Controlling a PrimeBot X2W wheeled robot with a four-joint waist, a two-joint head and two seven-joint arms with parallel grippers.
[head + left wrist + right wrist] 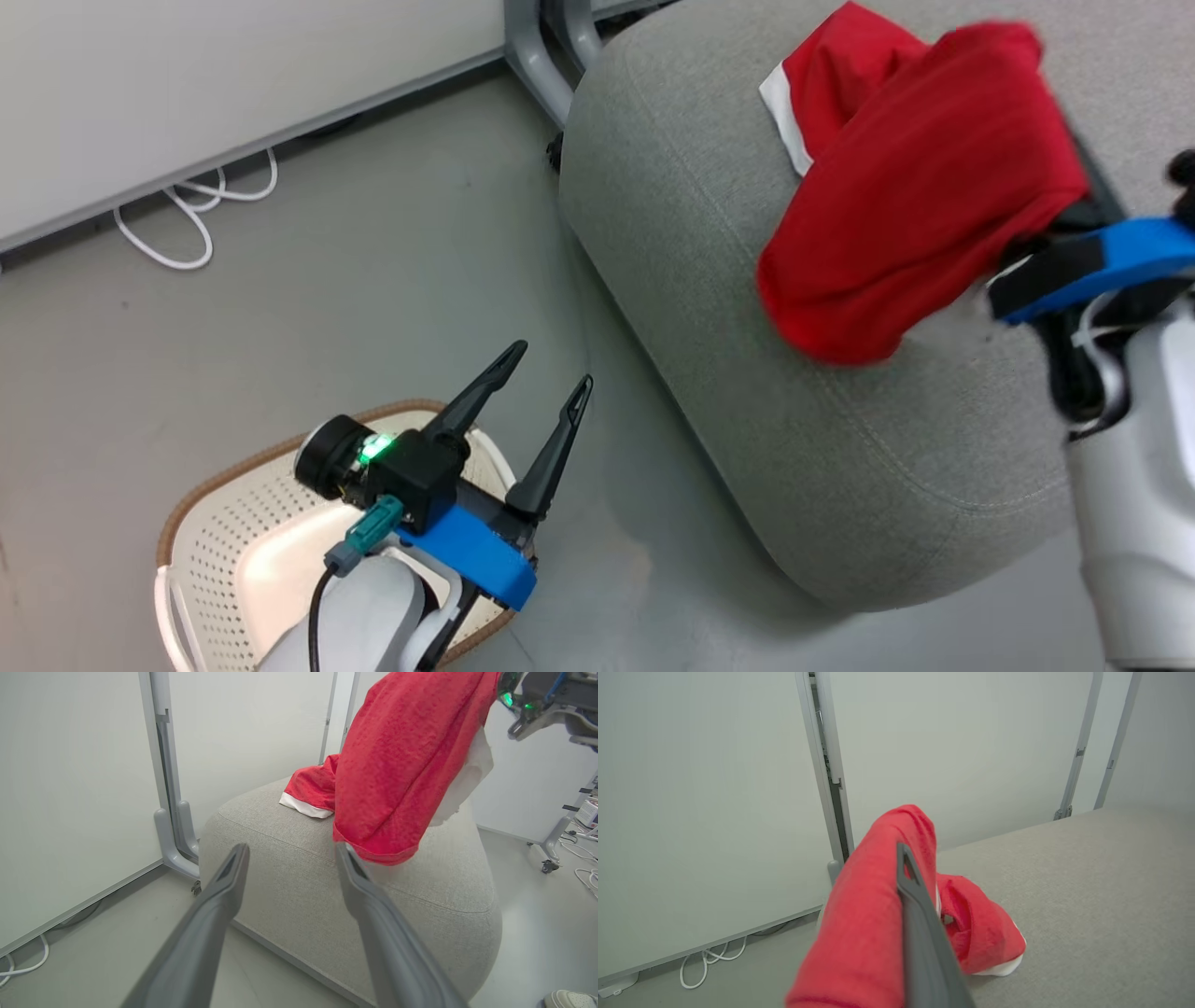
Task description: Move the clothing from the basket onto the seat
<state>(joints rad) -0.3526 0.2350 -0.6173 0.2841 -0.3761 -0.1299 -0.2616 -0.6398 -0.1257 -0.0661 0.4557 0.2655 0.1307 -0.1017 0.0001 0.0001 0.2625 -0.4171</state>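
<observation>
My right gripper is shut on one piece of red clothing, which drapes over its fingers and hangs above the light grey seat. A second red garment with a white band lies on the seat just beyond it. In the left wrist view the held clothing dangles over the seat, with the lying garment behind it. My left gripper stands open and empty above the cream perforated basket at the lower left; my forearm hides part of the basket's inside.
White partition panels with grey feet stand behind the seat. White cables lie on the grey floor by the wall. More cables and a wheeled stand are to the seat's right, and a shoe shows at the corner.
</observation>
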